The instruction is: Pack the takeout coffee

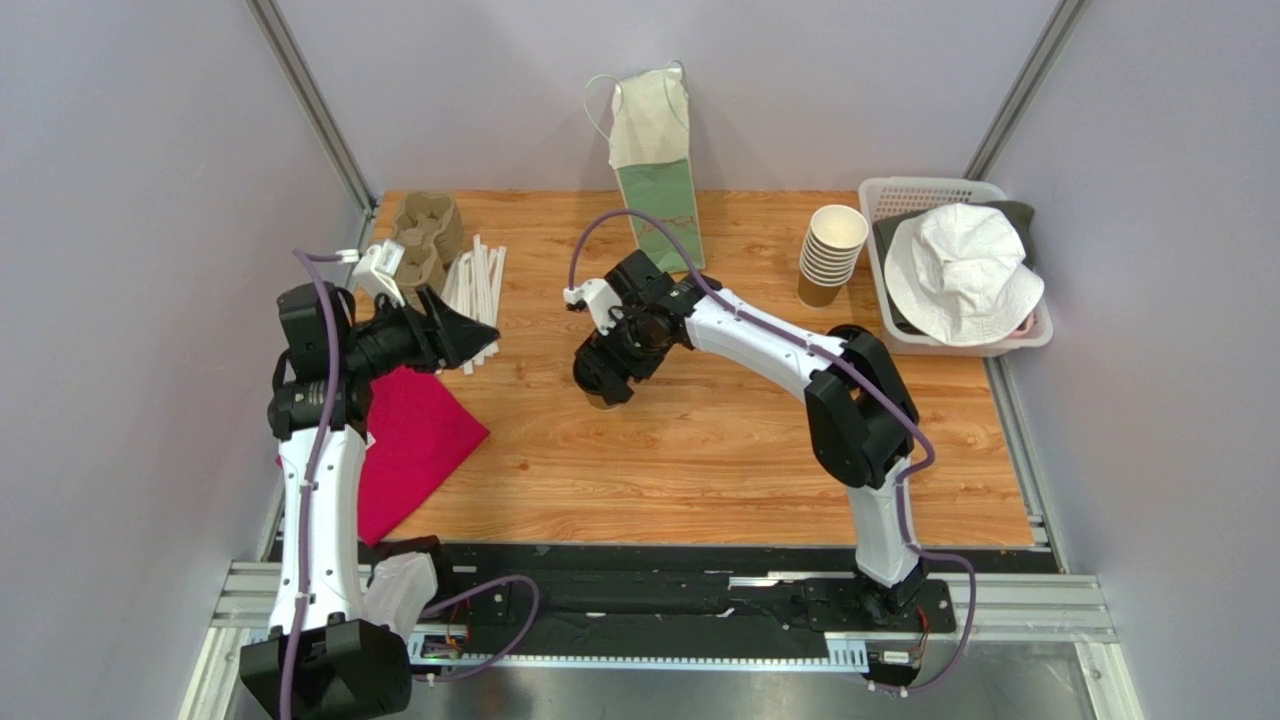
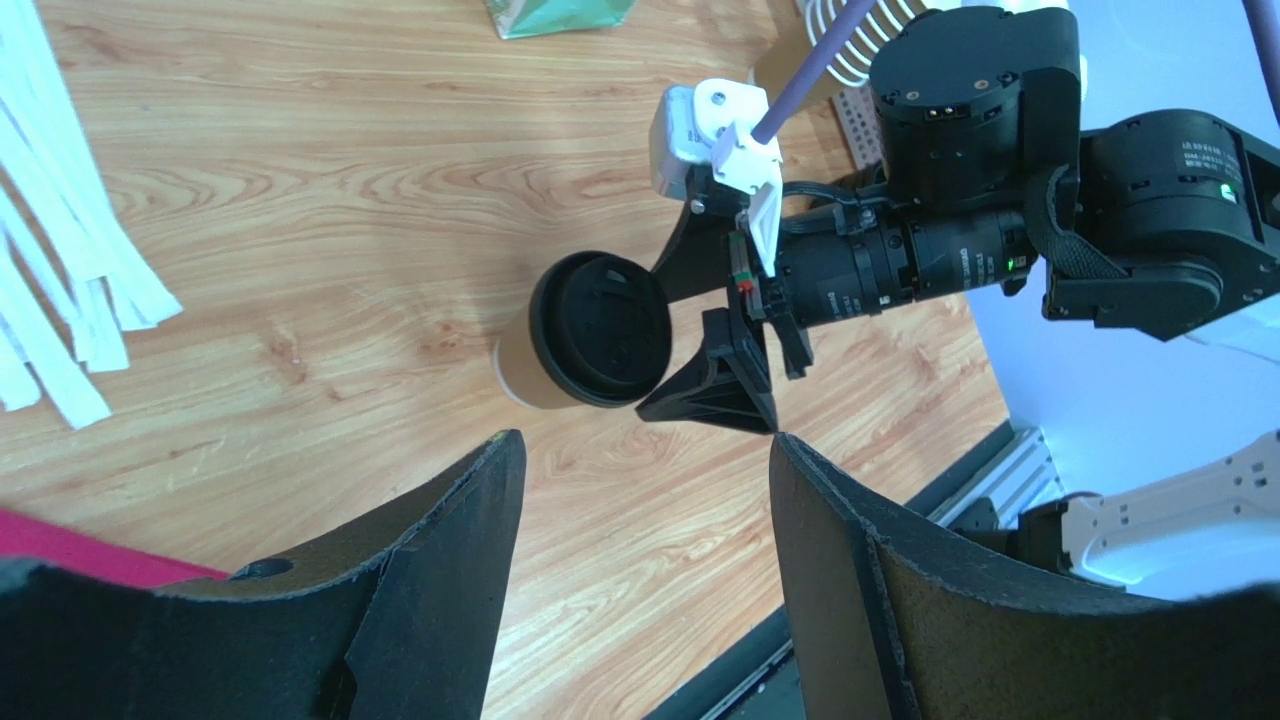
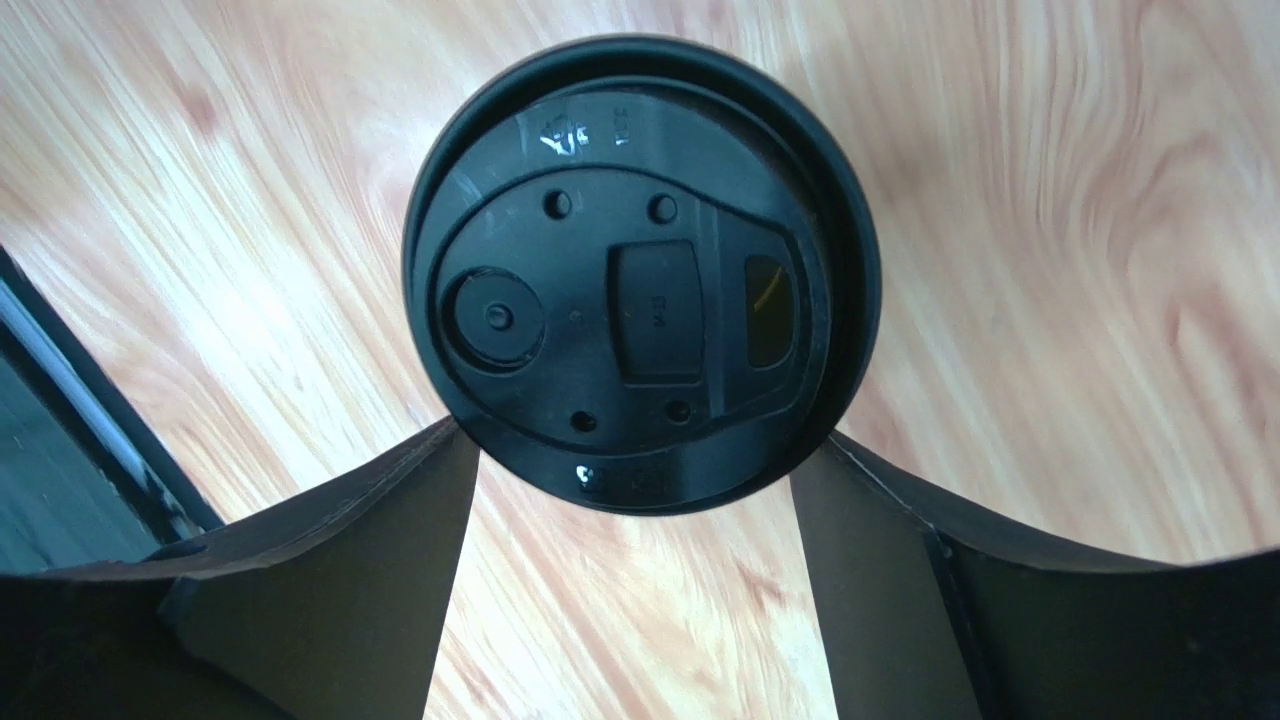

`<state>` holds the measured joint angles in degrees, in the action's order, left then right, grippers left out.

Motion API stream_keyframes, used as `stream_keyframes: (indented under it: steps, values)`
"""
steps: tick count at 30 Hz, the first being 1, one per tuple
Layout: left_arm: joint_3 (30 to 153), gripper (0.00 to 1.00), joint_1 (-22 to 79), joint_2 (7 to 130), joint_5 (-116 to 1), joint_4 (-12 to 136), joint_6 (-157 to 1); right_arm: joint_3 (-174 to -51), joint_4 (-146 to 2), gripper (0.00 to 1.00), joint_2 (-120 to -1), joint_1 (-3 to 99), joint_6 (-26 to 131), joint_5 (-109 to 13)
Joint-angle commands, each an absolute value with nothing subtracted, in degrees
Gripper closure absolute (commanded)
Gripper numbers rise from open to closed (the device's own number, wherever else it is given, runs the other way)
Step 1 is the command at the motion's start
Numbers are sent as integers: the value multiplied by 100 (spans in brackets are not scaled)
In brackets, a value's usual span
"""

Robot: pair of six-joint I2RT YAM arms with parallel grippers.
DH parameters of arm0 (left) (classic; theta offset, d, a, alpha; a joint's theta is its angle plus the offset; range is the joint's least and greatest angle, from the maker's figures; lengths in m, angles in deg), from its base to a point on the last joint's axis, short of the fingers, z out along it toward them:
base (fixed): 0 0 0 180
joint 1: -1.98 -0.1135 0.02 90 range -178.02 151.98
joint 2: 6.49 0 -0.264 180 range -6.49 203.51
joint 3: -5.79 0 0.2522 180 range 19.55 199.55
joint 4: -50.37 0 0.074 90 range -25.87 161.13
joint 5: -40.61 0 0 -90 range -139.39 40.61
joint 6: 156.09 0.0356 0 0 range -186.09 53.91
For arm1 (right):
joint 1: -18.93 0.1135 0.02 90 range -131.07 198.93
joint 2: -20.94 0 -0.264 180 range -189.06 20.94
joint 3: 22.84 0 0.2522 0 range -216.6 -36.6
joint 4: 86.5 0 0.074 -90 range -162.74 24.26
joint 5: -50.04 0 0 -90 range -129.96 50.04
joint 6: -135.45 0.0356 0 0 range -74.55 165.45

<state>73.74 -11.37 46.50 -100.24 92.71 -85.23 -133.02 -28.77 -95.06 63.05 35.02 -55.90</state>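
On the wooden table [image 1: 721, 435], a little left of the middle: the takeout coffee [image 2: 589, 333], upright, black lid on, sip hole showing from above. Over it, the right gripper [image 3: 636, 465], jaws spread wide, one finger down each side of the coffee below the lid rim; cannot tell whether the pads touch the paper wall.

Off to the left and well apart from the coffee, the left gripper [image 2: 643, 450], clear of the tabletop, jaws spread with nothing between them, pointed toward the coffee. Just beside it, a fan of white paper-wrapped sticks [image 1: 478, 285], and behind those a brown cardboard carrier [image 1: 425, 233]. Under the left arm, a red cloth [image 1: 413, 435] flat on the wood.

At the back edge, a green-and-white paper bag [image 1: 657, 165], upright. To its right, a stack of lidless paper cups [image 1: 831, 248], just beside a white basket [image 1: 902, 192] with a white hat [image 1: 962, 270] in it.
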Motion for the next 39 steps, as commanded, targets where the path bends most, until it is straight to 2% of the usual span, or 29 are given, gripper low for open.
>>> stream_keyframes:
  steps: [1, 8, 14, 23, 25, 27, 31, 33, 37, 39]
  values:
    - [7369, 31, -1393, 4703, -10221, 9243, -8385, -14100, -3345, 21, -9902, 6481, 3859, -5648]
    - [7606, 31, -1621, 4774, -10124, 9656, -8025, -15112, -3661, 20, -10737, 6631, 4246, -5780]
    - [7711, 31, -1762, 4835, -10028, 9797, -7893, -15560, -3794, 17, -10905, 6666, 4413, -5798]
    - [8730, 30, -1762, 5573, -9527, 10622, -6971, -15385, -3372, 11, -9544, 6500, 4264, -5692]
    - [9028, 18, -1762, 5740, -9465, 10710, -6751, -15332, -3214, 11, -9263, 6403, 4255, -5622]
    - [9249, 18, -1762, 5863, -9186, 10772, -6619, -15149, -3100, 11, -8832, 6157, 4282, -5639]
    - [10326, 16, -1762, 6528, -8368, 10614, -6171, -14675, -2880, 10, -8208, 5735, 4264, -5587]
    - [11004, 16, -1762, 7100, -8174, 11069, -5793, -14481, -2713, 9, -7927, 5524, 4229, -5491]
    - [13330, 22, -1771, 9066, -8445, 12528, -5081, -14076, -2458, 9, -7592, 5330, 4255, -5429]
    - [13774, 22, -1762, 9527, -8420, 12881, -5045, -13751, -2440, 10, -7382, 5304, 4255, -5367]
